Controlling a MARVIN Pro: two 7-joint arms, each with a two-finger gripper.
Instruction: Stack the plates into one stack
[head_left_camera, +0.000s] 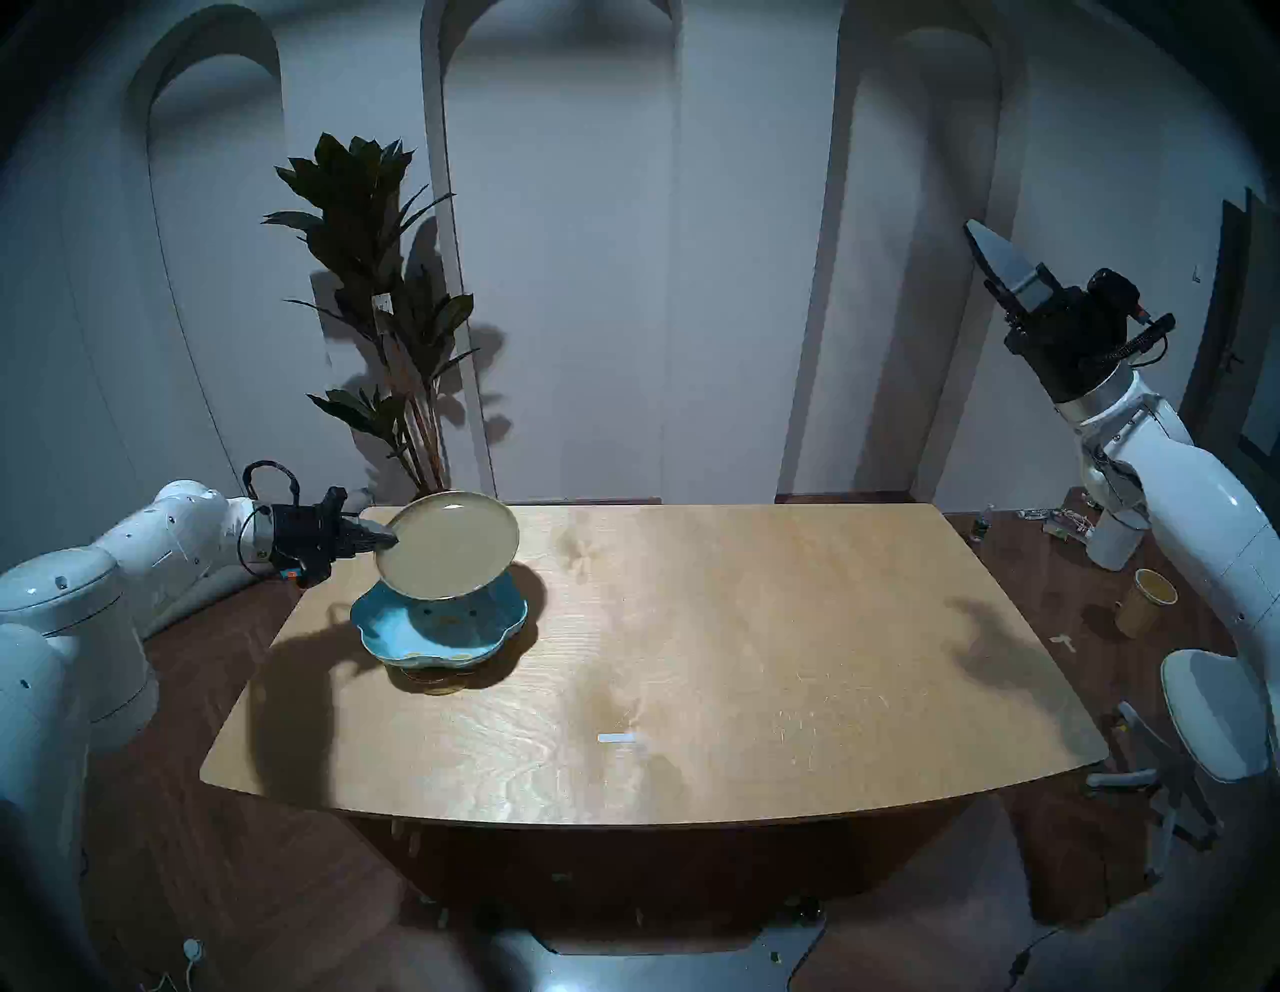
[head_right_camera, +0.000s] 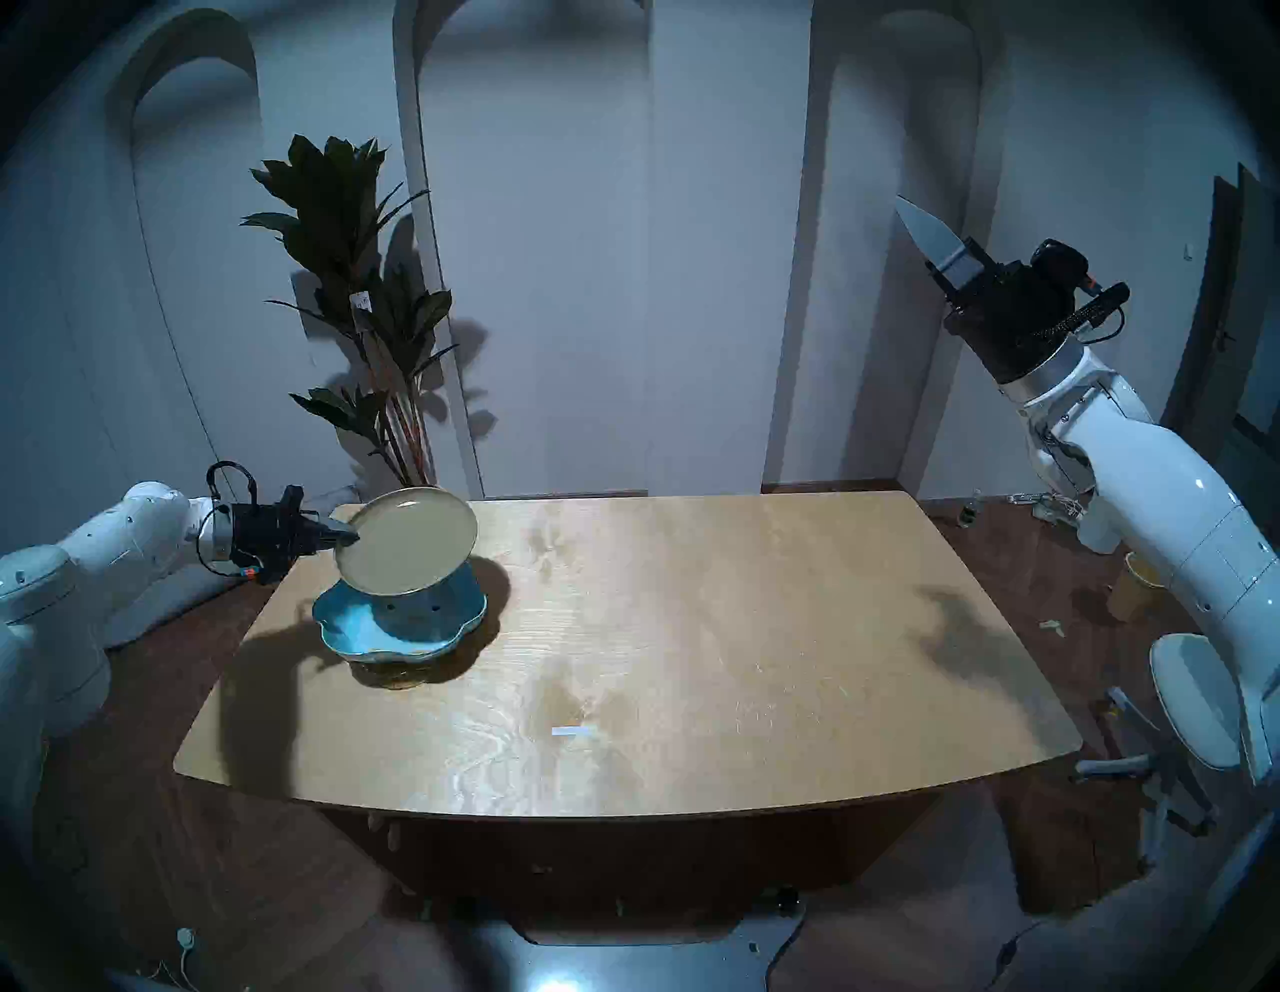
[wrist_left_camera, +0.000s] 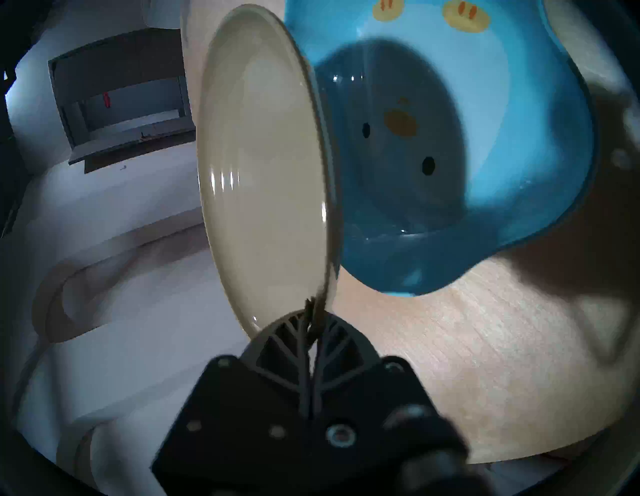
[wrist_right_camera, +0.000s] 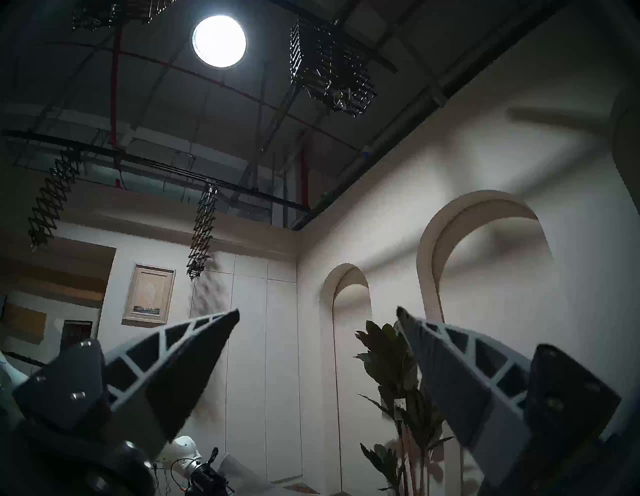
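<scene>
Fingers of the left gripper are pinching the rim of the olive-beige plate at middle left of the head view, jaws nearly together with only the plate's edge between them. In the left wrist view the gripper is sitting at lower centre, its ribbed fingertips clamping the near rim of the olive-beige plate, which is rising tilted up the frame. That plate is hanging tilted above the blue penguin plate, its lower edge close over the blue one; whether they are touching cannot be told. Under the blue plate the amber glass plate is peeking out, resting on the table. At upper right of the head view the right gripper is pointing up, well away from the plates; in the right wrist view its fingers are standing wide apart, holding nothing.
</scene>
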